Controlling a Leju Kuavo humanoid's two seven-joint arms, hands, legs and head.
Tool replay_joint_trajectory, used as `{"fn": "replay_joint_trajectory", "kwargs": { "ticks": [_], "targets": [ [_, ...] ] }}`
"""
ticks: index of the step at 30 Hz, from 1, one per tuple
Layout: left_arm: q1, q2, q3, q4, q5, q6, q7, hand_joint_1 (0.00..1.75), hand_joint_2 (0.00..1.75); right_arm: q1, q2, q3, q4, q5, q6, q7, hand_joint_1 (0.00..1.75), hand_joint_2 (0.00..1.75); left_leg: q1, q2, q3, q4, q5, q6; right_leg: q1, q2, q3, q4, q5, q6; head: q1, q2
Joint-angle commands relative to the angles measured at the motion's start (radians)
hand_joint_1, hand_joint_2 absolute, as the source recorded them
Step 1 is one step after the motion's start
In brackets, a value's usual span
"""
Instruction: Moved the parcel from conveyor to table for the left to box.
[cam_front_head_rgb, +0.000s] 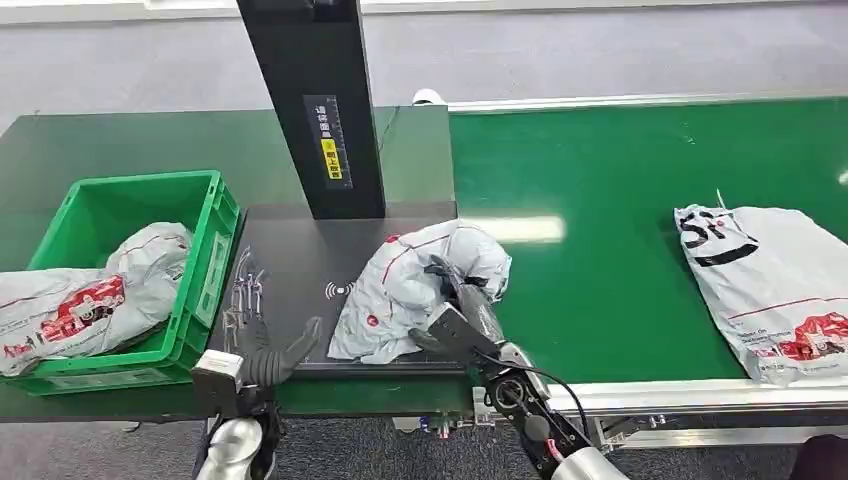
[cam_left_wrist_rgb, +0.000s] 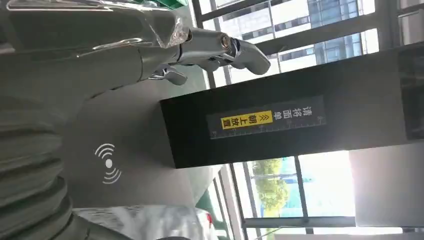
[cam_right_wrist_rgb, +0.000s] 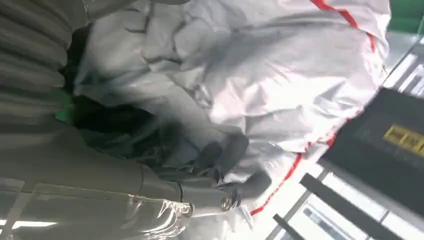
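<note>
I see my right hand (cam_front_head_rgb: 462, 300) gripping a crumpled grey parcel (cam_front_head_rgb: 415, 285) with red markings; the dark fingers (cam_right_wrist_rgb: 227, 155) are pressed into the folds of its wrapping. The parcel lies on the dark scanning plate (cam_front_head_rgb: 290, 270) at the middle of the bench, against the plate's right edge, just beside the green conveyor belt (cam_front_head_rgb: 620, 190). A black upright post (cam_front_head_rgb: 315, 100) with a yellow label rises from the plate's far edge.

My left hand (cam_front_head_rgb: 262, 345) hovers at the plate's near left corner, holding nothing, its fingers spread apart and stretched forward over the dark surface. A white wireless symbol (cam_front_head_rgb: 338, 290) is printed on the plate between that hand and the parcel.

At the bench's left end stands a green crate (cam_front_head_rgb: 215, 240) with another grey bag (cam_front_head_rgb: 90, 295) slumped inside and spilling over its left side. A third grey bag (cam_front_head_rgb: 775, 285) lies flat on the belt, near its right end, well apart from the gripped parcel.
</note>
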Motion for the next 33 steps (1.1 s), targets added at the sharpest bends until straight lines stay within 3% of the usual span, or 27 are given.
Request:
{"fn": "replay_joint_trajectory", "kwargs": {
  "ticks": [1,6,10,14,18,24,33],
  "targets": [
    [0.002,-0.014,0.015,0.009,-0.002,-0.007,0.007,0.00,1.75,0.023,-0.033,-0.094,-0.043,-0.019,0.047,-0.023,0.00,1.75,0.000,-0.002,-0.001,0.000,0.000,0.002,0.001,-0.002,-0.001,-0.001,0.000,-0.003,0.000,0.000],
    [0.001,-0.015,0.017,0.008,-0.013,-0.016,0.004,0.00,1.75,0.033,-0.044,-0.088,-0.052,-0.031,0.165,-0.124,0.00,1.75,0.001,-0.002,-0.002,-0.003,0.002,0.005,0.003,-0.004,0.000,-0.005,0.002,-0.006,0.000,0.000],
    [-0.024,-0.011,0.009,0.045,-0.023,-0.034,-0.005,0.00,1.75,0.010,-0.047,-0.046,0.001,-0.069,0.462,-0.185,0.00,1.75,0.000,-0.001,-0.003,-0.001,0.001,0.003,0.001,-0.002,-0.002,-0.002,0.001,-0.004,0.000,0.000],
    [-0.032,-0.006,0.017,0.049,-0.026,-0.042,-0.006,0.00,1.75,-0.027,-0.049,0.076,0.071,0.012,0.598,-0.185,0.00,1.75,0.000,0.000,-0.002,-0.001,0.001,0.002,0.001,-0.001,-0.002,-0.001,0.001,-0.003,0.000,0.000],
    [-0.021,-0.008,0.025,0.032,-0.034,-0.043,0.000,0.00,1.75,-0.048,-0.041,0.142,0.137,0.061,0.654,-0.185,0.00,1.75,0.001,0.002,-0.002,-0.001,0.000,0.003,0.002,0.000,-0.002,-0.002,0.001,-0.004,0.000,0.000],
    [-0.020,-0.009,0.025,0.032,-0.034,-0.043,0.000,0.00,1.75,-0.047,-0.042,0.143,0.138,0.061,0.654,-0.185,0.00,1.75,0.001,0.001,-0.002,-0.001,0.001,0.002,0.002,-0.001,-0.002,-0.002,0.001,-0.004,0.000,0.000],
    [-0.005,-0.020,0.041,0.004,-0.051,-0.043,0.020,0.00,1.75,-0.042,-0.064,0.201,0.143,0.098,0.769,-0.185,0.00,1.75,0.001,0.001,0.001,-0.001,0.000,0.002,0.002,-0.002,0.001,-0.002,0.000,-0.004,0.000,0.000]
  ]
}}
